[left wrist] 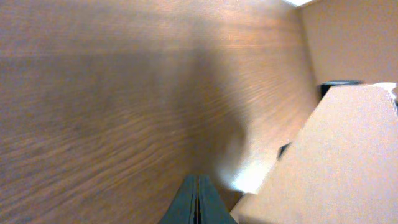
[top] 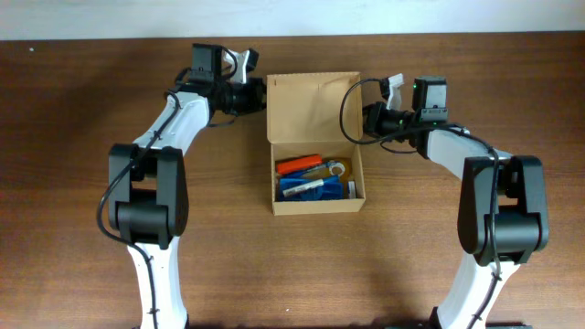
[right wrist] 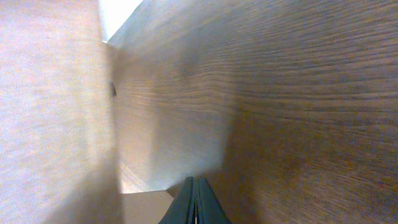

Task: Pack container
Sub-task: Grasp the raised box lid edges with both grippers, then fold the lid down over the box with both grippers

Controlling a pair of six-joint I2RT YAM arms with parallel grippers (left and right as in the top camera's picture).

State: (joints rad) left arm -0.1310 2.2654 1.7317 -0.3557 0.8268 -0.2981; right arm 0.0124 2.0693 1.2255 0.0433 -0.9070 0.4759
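Dark fingers point(left wrist: 189, 202) of the left gripper point(left wrist: 197, 200) lie pressed flat together at the bottom of its wrist view, with nothing between them. Tan cardboard of the lid point(left wrist: 348, 155) rises just to the gripper's right over the wooden table point(left wrist: 112, 93). The right gripper point(right wrist: 196, 200) mirrors this: its fingers point(right wrist: 203, 205) are also closed on nothing, with the lid point(right wrist: 50, 112) just beside it on its left and bare table point(right wrist: 298, 93) on its other side. From overhead, the box point(top: 317, 205) sits between the two arms, its lid point(top: 311, 105) thrown back on the far side. The left gripper point(top: 254, 91) is at one side edge of that flap and the right gripper point(top: 366, 117) at the other. Whether either one actually touches the cardboard cannot be told. Inside the box, nearer the robot than both grippers, lie an orange pen point(top: 297, 165), some blue items point(top: 306, 185) and a tape roll point(top: 336, 168), so the loading looks finished and closing appears to be the step in hand. The shut fingers probably serve as blunt pushers rather than pincers: flanking the flap from both sides would let the arms tip it forward evenly over the contents. A one-sided push could twist the light box or slide it across the table.
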